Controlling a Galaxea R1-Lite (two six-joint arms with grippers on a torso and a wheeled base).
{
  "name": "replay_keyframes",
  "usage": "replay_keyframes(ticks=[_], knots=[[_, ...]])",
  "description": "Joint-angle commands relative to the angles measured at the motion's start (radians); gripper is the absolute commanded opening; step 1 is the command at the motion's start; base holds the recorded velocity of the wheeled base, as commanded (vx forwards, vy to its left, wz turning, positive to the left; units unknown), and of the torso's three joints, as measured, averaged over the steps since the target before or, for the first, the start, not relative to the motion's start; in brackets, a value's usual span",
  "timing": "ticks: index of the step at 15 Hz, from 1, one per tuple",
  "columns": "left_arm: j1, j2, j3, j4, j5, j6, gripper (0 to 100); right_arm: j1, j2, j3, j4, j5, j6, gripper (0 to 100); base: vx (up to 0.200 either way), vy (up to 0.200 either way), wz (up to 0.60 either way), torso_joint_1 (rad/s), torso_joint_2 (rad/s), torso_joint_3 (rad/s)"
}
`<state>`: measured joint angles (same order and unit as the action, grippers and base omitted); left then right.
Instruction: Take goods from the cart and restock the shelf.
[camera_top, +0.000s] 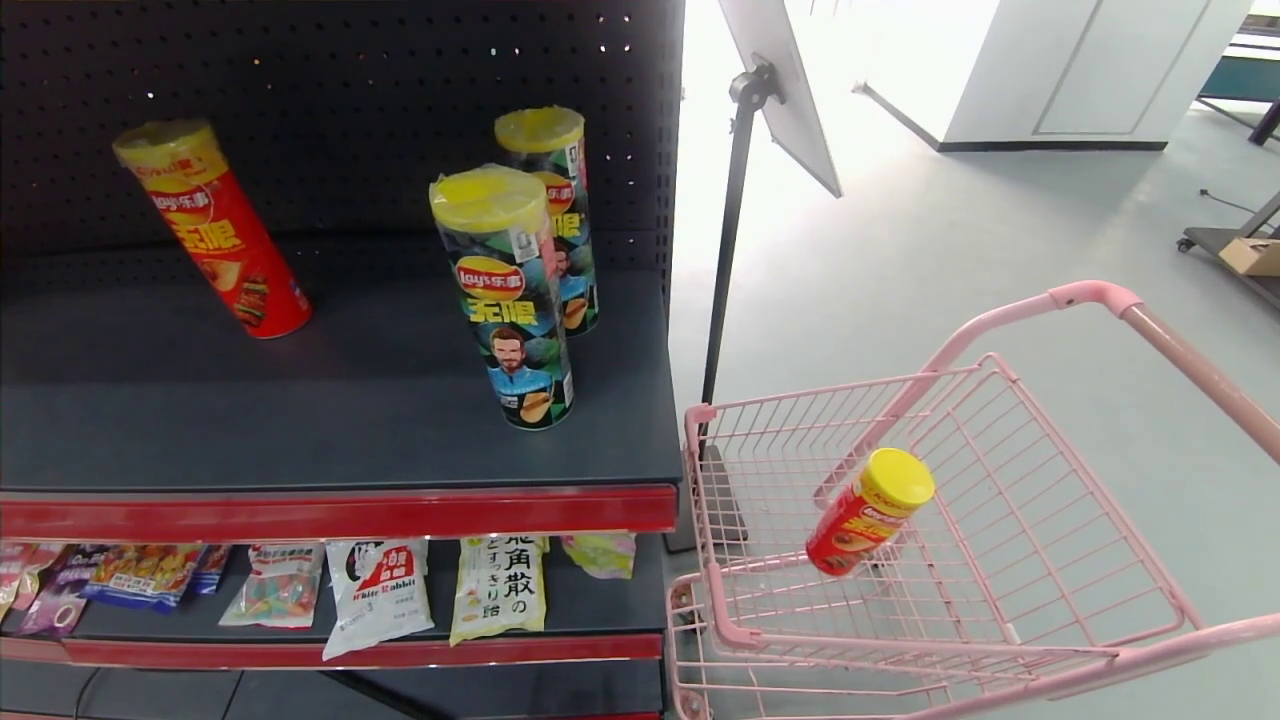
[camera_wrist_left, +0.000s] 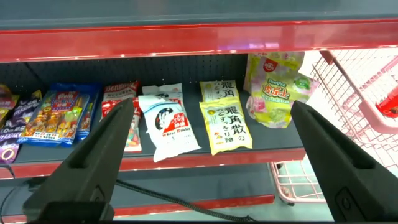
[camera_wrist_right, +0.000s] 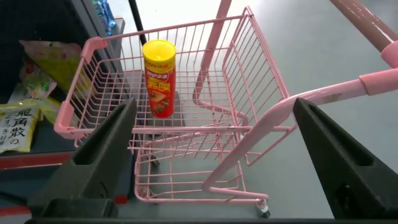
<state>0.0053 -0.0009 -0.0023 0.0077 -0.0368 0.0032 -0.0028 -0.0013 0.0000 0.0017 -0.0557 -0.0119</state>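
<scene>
Shelving of dark metal with a red front edge (camera_top: 200, 400) stands to the robot's left, and a pink wire shopping cart (camera_top: 697, 413) is parked just beside its right end. One red cylindrical chip can with a yellow plastic lid (camera_top: 868, 525) stands alone on the floor of the cart's upper basket, near the end that faces the shelving; the right wrist view shows it from above (camera_wrist_right: 159, 78).

On the upper board a second red chip can with a film-wrapped yellow top (camera_top: 215, 235) stands toward the left, close to the perforated back panel. Two dark blue-green chip cans with yellow tops are near the right end, well apart from it: the front one (camera_top: 505, 300) is close to the board's edge and the rear one (camera_top: 555, 215) just behind it; whether they touch cannot be told.

The lower board (camera_top: 600, 600) carries a row of snack bags, among them a white bag (camera_wrist_left: 168, 121), a yellow bag (camera_wrist_left: 227, 118) and a pale green bag (camera_wrist_left: 273, 90).

The left gripper (camera_wrist_left: 212, 106) hangs in front of that lower row, its black fingers (camera_wrist_left: 93, 162) spread wide with nothing between them. The right gripper (camera_wrist_right: 216, 102) hangs in front of the cart, its fingers likewise released and empty, well apart from the can.
</scene>
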Motion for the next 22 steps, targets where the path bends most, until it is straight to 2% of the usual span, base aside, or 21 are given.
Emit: replay_keyframes(ticks=[1, 8, 17, 22], knots=[[-0.001, 0.001, 0.001, 0.000, 0.000, 0.000, 100, 0.000, 0.001, 0.000, 0.000, 0.001, 0.000, 100, 0.000, 0.000, 0.00, 0.000, 0.00, 0.000], [-0.001, 0.001, -0.001, 0.000, 0.000, 0.000, 100, 0.000, 0.001, 0.000, 0.000, 0.001, 0.000, 100, 0.000, 0.000, 0.00, -0.012, 0.03, 0.015], [0.001, 0.001, 0.001, 0.000, 0.000, 0.000, 100, 0.000, 0.001, 0.000, 0.000, 0.001, 0.000, 100, 0.000, 0.000, 0.00, -0.149, 0.36, 0.197], [0.001, 0.001, -0.001, 0.000, 0.000, 0.000, 100, 0.000, 0.001, 0.000, 0.000, 0.001, 0.000, 100, 0.000, 0.000, 0.00, -0.207, 0.51, 0.302]])
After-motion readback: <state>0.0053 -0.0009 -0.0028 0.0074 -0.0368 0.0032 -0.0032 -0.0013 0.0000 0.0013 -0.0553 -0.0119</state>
